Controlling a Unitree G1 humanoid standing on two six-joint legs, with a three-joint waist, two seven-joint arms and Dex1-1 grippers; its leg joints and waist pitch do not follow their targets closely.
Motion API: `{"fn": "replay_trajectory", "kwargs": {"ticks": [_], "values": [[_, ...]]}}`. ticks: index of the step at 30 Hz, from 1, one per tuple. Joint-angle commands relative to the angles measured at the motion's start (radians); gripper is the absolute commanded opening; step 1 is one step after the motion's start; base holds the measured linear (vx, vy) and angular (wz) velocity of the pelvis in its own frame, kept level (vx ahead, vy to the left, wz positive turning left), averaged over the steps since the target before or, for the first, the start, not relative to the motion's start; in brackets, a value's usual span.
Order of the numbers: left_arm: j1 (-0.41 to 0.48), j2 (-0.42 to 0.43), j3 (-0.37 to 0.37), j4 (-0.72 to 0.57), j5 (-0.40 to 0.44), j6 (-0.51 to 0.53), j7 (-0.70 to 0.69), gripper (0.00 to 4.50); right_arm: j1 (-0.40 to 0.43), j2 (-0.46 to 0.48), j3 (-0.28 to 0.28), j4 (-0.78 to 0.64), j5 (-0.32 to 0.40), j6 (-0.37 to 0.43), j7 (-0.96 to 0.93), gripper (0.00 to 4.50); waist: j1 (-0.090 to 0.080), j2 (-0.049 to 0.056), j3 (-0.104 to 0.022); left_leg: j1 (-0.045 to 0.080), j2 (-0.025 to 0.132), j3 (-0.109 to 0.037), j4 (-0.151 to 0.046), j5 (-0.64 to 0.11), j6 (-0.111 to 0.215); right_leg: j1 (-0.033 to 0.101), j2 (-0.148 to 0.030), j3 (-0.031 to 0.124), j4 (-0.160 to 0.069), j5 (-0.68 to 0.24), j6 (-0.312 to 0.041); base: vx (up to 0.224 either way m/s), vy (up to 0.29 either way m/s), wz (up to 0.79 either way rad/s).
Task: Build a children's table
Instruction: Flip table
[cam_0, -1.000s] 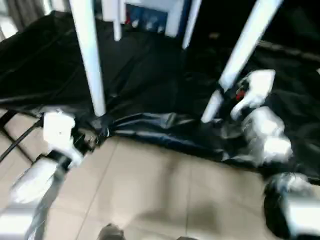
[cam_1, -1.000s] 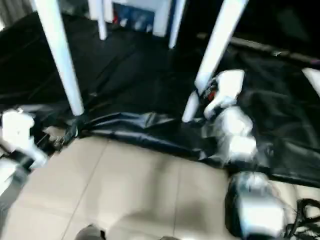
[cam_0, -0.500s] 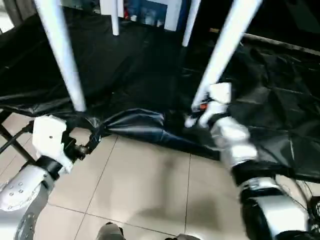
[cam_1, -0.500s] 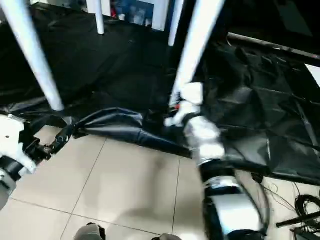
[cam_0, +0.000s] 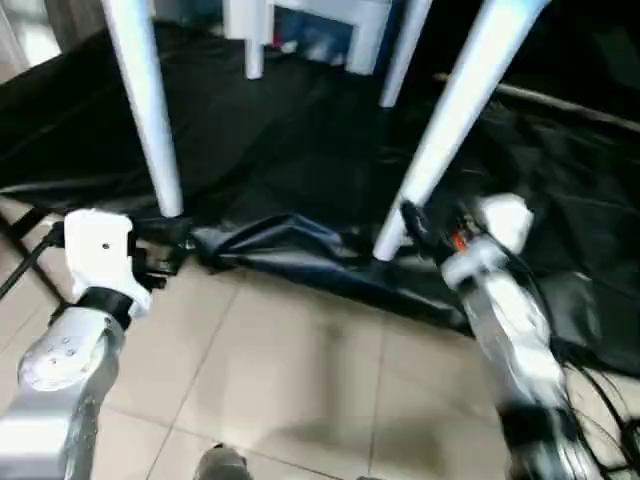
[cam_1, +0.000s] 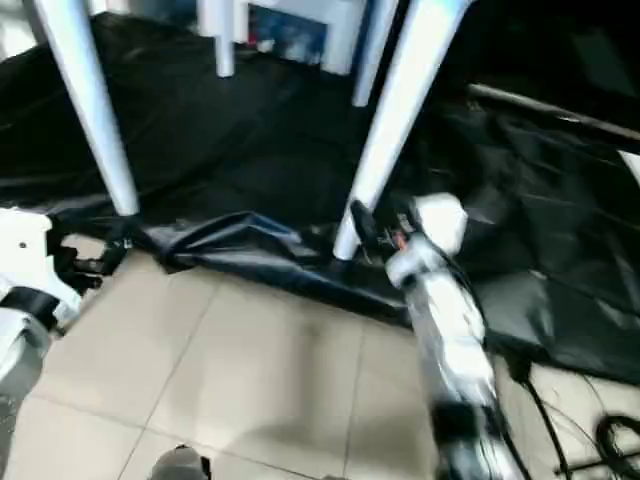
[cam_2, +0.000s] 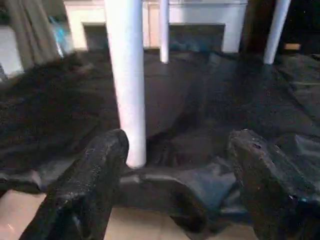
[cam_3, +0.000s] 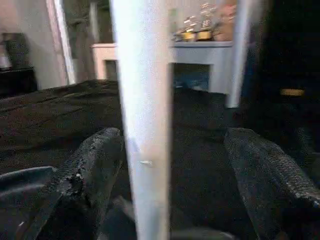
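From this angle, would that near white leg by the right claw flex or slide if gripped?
Probably stiff: the near leg is a straight, smooth tube. Its smooth surface may slip between the right claw's open fingers. Its foot rests on loose black sheeting, so it could skid.

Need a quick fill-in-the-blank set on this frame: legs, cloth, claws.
1. The table's white legs stand on a crumpled ____ cloth.
2. Both the left claw and the right claw have their jaws ____.
3. In the right wrist view, a white ____ rises between that claw's two fingers.
4. The floor in front of the cloth is covered in beige ____.

Missing words: black; open; leg; tiles
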Motion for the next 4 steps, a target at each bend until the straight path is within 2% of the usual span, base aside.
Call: {"fn": "replay_trajectory", "kwargs": {"ticks": [1,4], "values": [[0.029,-0.018,-0.031,0.005,0.049,-0.043,0.031,3.58,0.044,-0.003,-0.010,-0.093,-0.024,0.060,-0.058,3.57,-0.004,0.020,-0.056,0.027,0.012,-0.006,-0.080,-0.272,-0.067,0.016,-0.081,0.033,-0.091,-0.149,-0.058,0.000,0.000,0.00],[0.056,-0.038,-0.067,0.011,0.088,-0.074,0.056,3.58,0.120,-0.012,0.042,-0.191,-0.059,0.128,-0.064,3.57,-0.012,0.018,-0.053,0.028,0.013,-0.008,-0.082,-0.321,-0.065,0.007,-0.080,0.037,-0.103,-0.242,-0.047,0.000,0.000,0.00]]}}
